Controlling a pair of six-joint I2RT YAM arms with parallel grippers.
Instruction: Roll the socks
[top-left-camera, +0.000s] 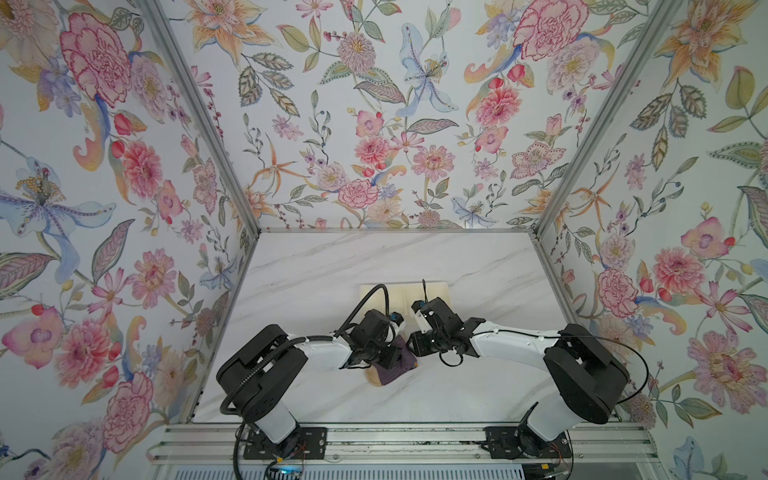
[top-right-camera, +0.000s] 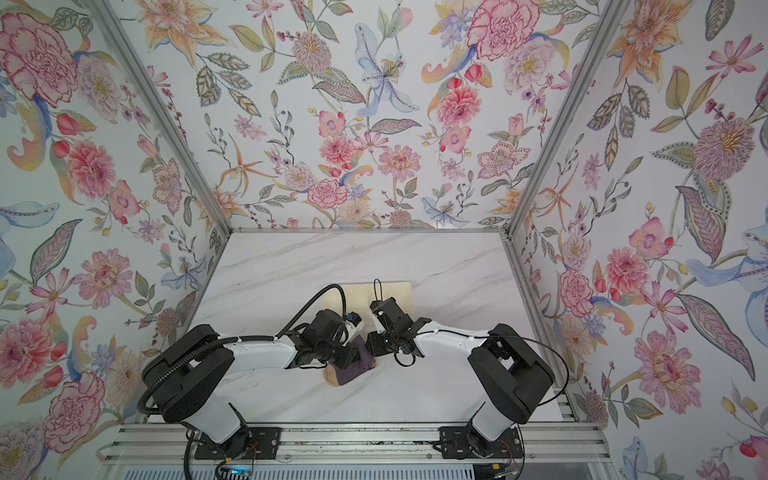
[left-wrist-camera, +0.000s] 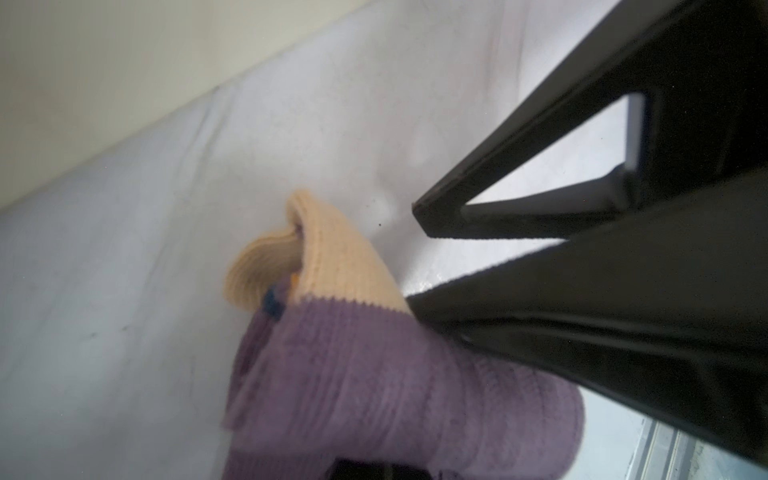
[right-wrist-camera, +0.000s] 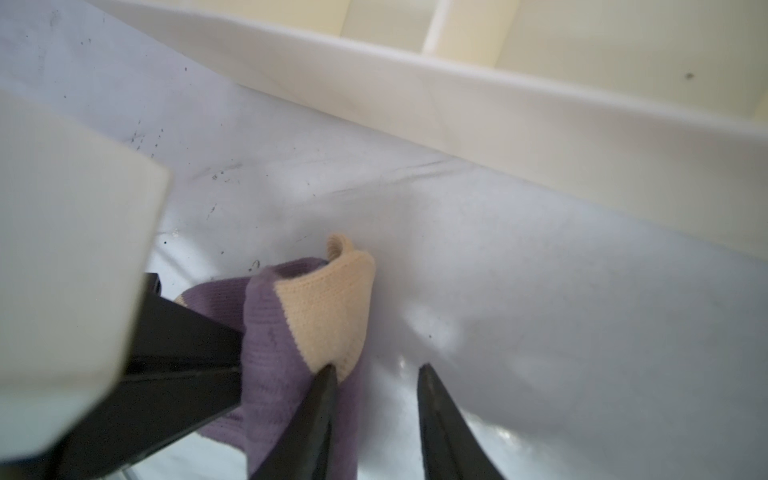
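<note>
One small purple heap is all we have to work with: the socks lie bunched on the table near its front middle, with a tan toe poking out toward the near edge in both top views. Just over them sits the left end effector, pressed together, its lower finger lying along the purple ribbing. Whether a fold is caught between its fingers we cannot tell. Beside it, the right end effector stands spread, one finger tip touching the tan heel patch and the other over bare table, with nothing between them. Beyond both, near the socks but apart from them, is a cream tray with dividers. We judge the knit to be light, soft and springy, not slippery and in no way fragile. It should pinch easily but will sag, stretch and uncurl once let go. We would take hold at the thick bunched body, through several layers, rather than at a single loose tan edge, and pin the other side while the cuff is drawn over.
</note>
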